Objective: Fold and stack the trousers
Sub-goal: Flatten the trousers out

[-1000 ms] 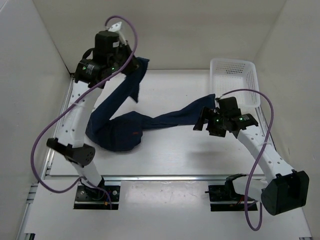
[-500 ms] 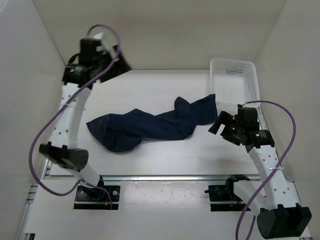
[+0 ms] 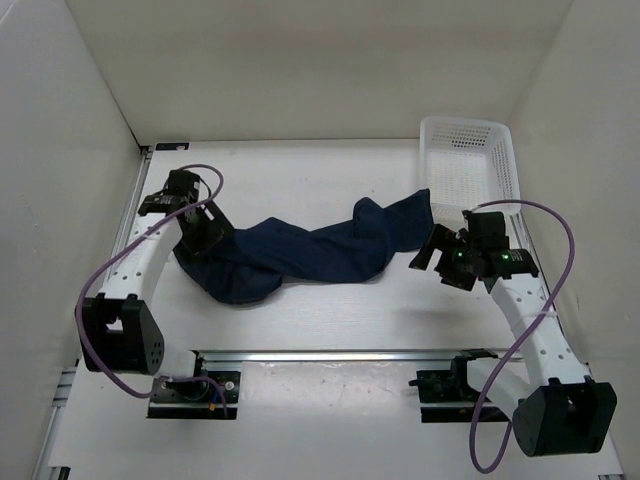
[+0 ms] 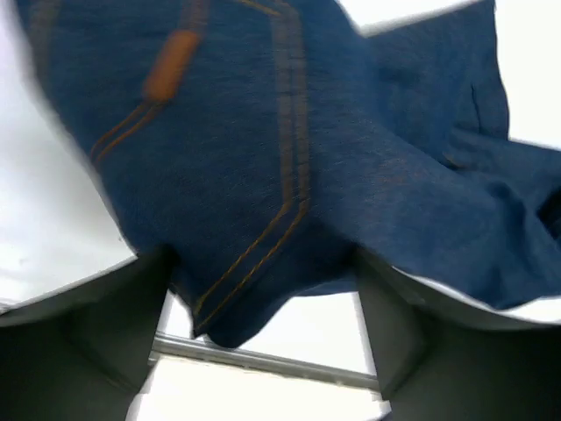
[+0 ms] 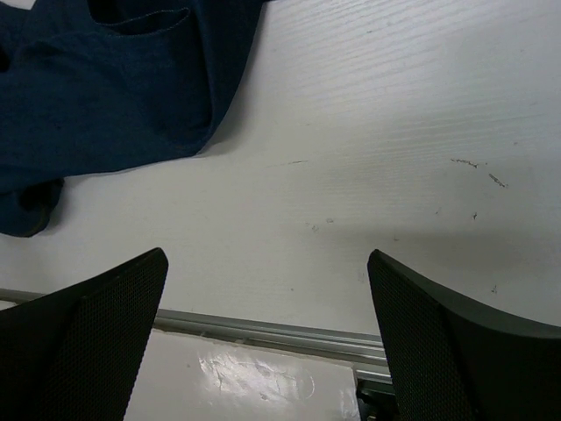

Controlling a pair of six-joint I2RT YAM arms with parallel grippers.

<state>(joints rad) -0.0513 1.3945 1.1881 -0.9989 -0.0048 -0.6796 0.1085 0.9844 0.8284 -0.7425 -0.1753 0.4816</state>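
Two grippers, jaws wide apart, neither gripping. The trousers (image 3: 310,255) lay crumpled, one end just beside the basket (image 3: 508,165); my left gripper (image 3: 205,240) was at their end farthest from it, my right gripper (image 3: 427,253) near it.

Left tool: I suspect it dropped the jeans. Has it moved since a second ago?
Yes. The left tool has come away from the back wall, down to the left end of the trousers.

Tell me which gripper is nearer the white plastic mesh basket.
Right. The right gripper hovers open just short of the white plastic mesh basket, at its near end. The left gripper is across the table, over the left end of the dark navy-blue denim jeans.
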